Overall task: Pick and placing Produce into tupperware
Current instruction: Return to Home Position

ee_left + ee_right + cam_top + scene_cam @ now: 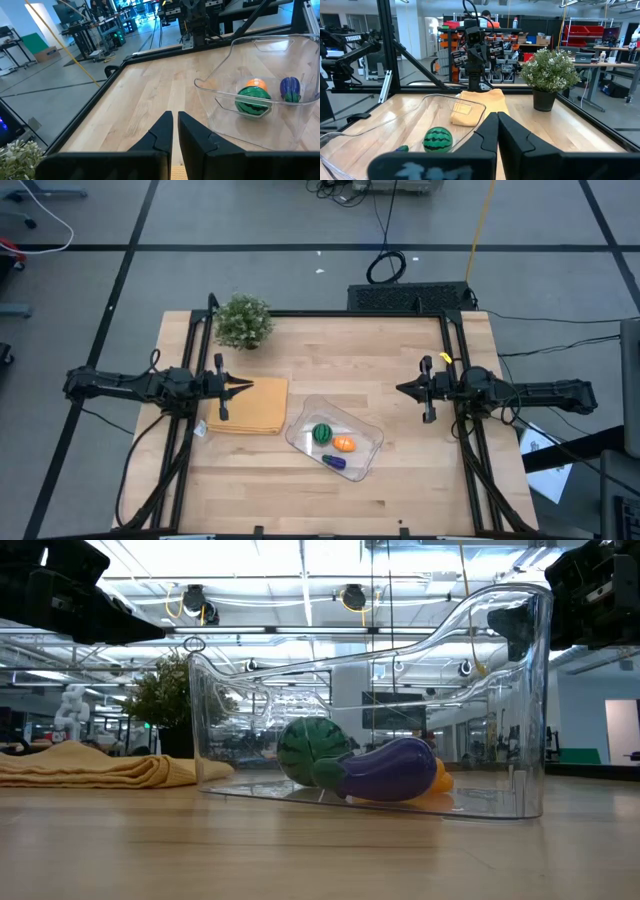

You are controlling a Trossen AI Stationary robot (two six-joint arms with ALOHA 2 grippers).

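The clear tupperware (372, 438) stands on the table's near middle. Inside it lie the green striped ball (322, 433), the orange oval (344, 444) and the blue-purple piece (334, 463); they also show in the low view, ball (305, 748), purple piece (388, 770), orange oval (441, 776). My left gripper (248, 386) is shut and empty above the tan pad, left of the tupperware. My right gripper (402, 389) is shut and empty, to the right of and beyond the tupperware. The left wrist view shows the ball (252, 100) through the clear wall.
A folded tan pad (250, 406) lies left of the tupperware. A leafy potted plant (243, 321) stands at the far left corner. A black frame (350, 314) rims the table's far and side edges. Bare wood lies between the two grippers.
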